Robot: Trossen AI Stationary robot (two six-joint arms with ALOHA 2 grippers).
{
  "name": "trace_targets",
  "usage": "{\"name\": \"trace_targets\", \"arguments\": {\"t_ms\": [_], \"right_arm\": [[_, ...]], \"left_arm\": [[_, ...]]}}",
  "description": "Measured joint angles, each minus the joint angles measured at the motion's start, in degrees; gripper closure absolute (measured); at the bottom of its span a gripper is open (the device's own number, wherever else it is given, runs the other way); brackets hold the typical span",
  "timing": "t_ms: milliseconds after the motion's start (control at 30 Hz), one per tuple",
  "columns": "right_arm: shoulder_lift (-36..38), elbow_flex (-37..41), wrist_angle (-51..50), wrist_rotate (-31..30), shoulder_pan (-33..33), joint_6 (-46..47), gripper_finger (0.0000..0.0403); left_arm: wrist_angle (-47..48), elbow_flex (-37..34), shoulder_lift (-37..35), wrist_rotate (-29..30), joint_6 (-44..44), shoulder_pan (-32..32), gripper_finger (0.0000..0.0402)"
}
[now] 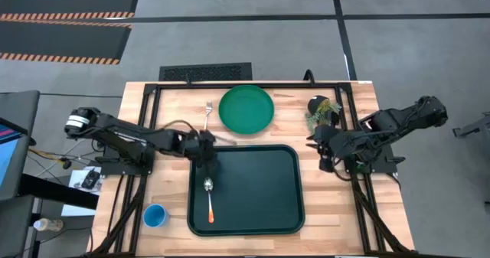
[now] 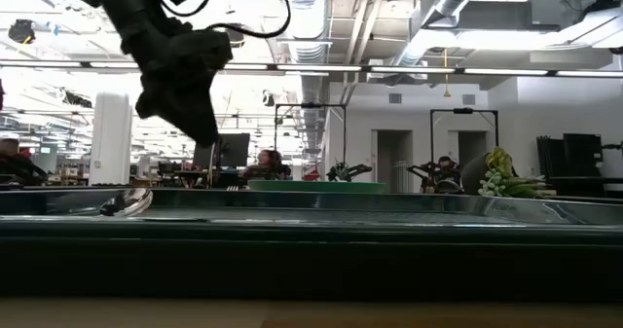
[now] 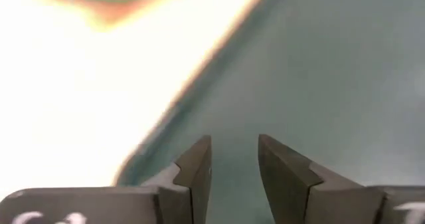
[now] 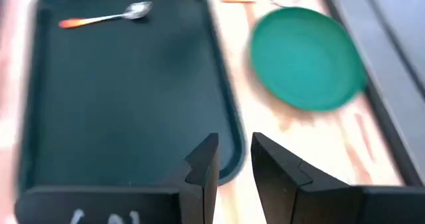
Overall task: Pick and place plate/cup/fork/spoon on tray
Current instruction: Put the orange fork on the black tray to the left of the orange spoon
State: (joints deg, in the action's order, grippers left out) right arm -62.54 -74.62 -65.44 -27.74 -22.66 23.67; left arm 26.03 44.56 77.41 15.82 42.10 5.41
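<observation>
on the tray [image 1: 295, 212]: spoon [image 1: 209, 197] only; plate [image 1: 246, 109], fork [image 1: 207, 114], cup [image 1: 155, 216] left on table; left gripper [image 1: 207, 159] and right gripper [image 1: 325, 155] released, empty.

High view is evenly lit and sharp, soft shadows only under the arms. Low view is backlit by ceiling strip lights, so the left arm [image 2: 170, 55] reads as a dark silhouette and the tray [image 2: 311, 255] rim up close is dim and soft. Left wrist view is blown out white over the table [image 3: 80, 84] and heavily blurred; right wrist view is motion-smeared, the plate [image 4: 307, 58] and spoon [image 4: 106, 16] soft-edged.
</observation>
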Motion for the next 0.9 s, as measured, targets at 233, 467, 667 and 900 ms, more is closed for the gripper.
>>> {"name": "trace_targets", "arguments": {"t_ms": [233, 467, 667, 900], "right_arm": [[-0.4, 3.0, 0.2, -1.5, 3.3, 3.3, 0.0290], [-0.6, 6.0, 2.0, -1.2, 6.0, 3.4, 0.0290], [-0.5, 6.6, 2.9, -1.0, 6.0, 3.3, 0.0290], [-0.5, 6.6, 3.0, -0.8, 5.2, 3.3, 0.0290]], "left_arm": [[2.0, 0.0, -4.5, 1.8, 0.9, -14.6, 0.0284], [-0.5, 0.0, 0.6, 10.8, -0.5, -21.2, 0.0209], [-6.5, -0.1, 8.3, 11.6, 1.1, -22.7, 0.0148], [-9.9, -0.1, 17.3, 13.6, 4.1, -23.2, 0.0138]]}}
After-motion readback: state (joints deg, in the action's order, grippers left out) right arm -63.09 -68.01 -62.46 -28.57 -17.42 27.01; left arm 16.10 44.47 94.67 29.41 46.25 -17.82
